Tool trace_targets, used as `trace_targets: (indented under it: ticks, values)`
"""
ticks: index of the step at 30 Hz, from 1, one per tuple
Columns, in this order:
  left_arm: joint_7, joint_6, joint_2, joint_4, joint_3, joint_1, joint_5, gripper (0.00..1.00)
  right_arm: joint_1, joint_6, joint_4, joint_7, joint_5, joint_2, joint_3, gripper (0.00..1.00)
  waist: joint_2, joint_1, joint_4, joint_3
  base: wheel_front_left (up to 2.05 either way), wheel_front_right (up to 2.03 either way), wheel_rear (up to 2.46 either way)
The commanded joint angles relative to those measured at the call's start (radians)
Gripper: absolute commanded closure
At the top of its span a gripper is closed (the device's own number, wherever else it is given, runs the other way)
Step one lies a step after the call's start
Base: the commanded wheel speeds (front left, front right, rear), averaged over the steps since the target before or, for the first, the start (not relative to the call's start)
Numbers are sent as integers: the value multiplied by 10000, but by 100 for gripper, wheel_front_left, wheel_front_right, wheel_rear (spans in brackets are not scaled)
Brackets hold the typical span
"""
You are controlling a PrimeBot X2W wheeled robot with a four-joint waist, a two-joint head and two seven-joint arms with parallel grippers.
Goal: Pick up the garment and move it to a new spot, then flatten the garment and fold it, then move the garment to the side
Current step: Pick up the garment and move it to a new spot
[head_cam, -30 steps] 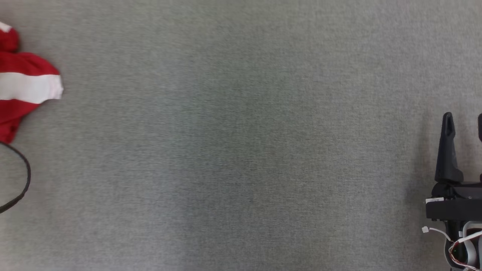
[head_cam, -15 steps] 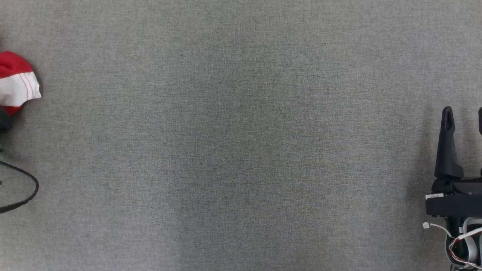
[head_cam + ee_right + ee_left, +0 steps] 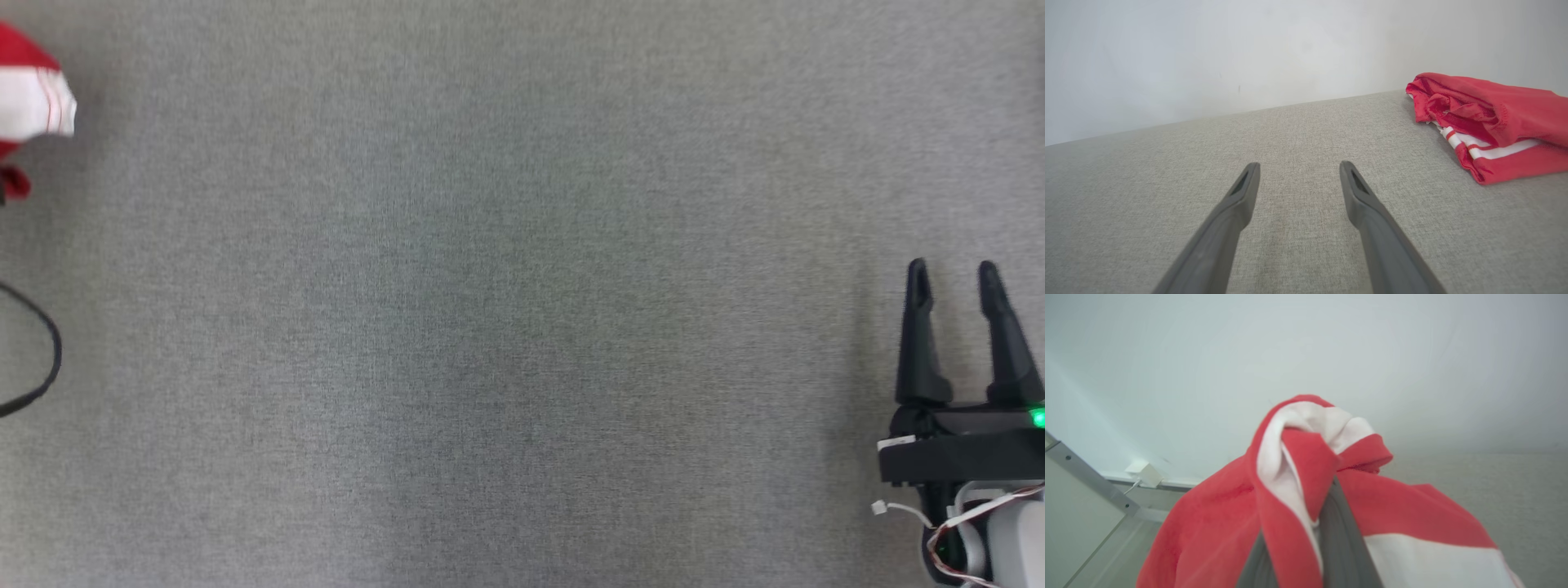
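Clearly bunched, the garment (image 3: 1306,457) has no long axis that can be read. In the left wrist view it rises as a red-and-white knot pointing up the view, away from the fingers, and its cloth falls toward both lower corners. The left end effector (image 3: 1331,516) is pressed together on a fold of it. Only two grey slivers of its fingers show, and their tips are buried under the fabric. That view's bottom edge cuts off the lower cloth.

From the head, just a rounded corner with a white band pokes in at the upper left, pointing right; the rest lies beyond the frame. A black cable (image 3: 55,359) loops in below it, also cut off.

At the lower right, the right end effector (image 3: 953,269) hangs spread and empty over the grey woven surface (image 3: 522,327). Its wrist view shows a folded red bundle (image 3: 1494,118) with white stripes lying on that surface, cropped at the right. It is a separate piece.
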Motion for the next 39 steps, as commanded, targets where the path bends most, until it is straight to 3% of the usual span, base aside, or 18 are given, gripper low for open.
trace_targets:
  ticks: [1,11,19,30,35,39]
  values:
    - [-183,-56,11,-267,-142,-182,163,100,0,-30,134,-115,61,79,63,0,-1,1,-204,-485,0,0,0]
    - [-176,-47,-418,-2999,-1274,-395,381,100,168,-30,1198,-542,358,535,396,0,-1,1,-1321,-1610,0,0,0]
    - [780,-43,-1446,-5028,-2722,209,99,100,196,-30,1778,-688,580,815,638,0,-1,1,-2491,-1933,0,0,0]
    - [1104,-39,-3074,-5766,-4809,1394,-253,100,278,-30,1802,-707,744,990,678,0,-1,1,-3367,-1922,0,0,0]
    - [819,74,-3475,-5536,-5283,2479,-507,100,268,-30,1844,-709,835,1022,714,0,-1,1,-3552,-1866,0,0,0]
    - [592,187,-3428,-5065,-5662,3604,-411,100,303,-30,1879,-710,884,1039,782,0,-1,1,-3567,-1834,0,0,0]
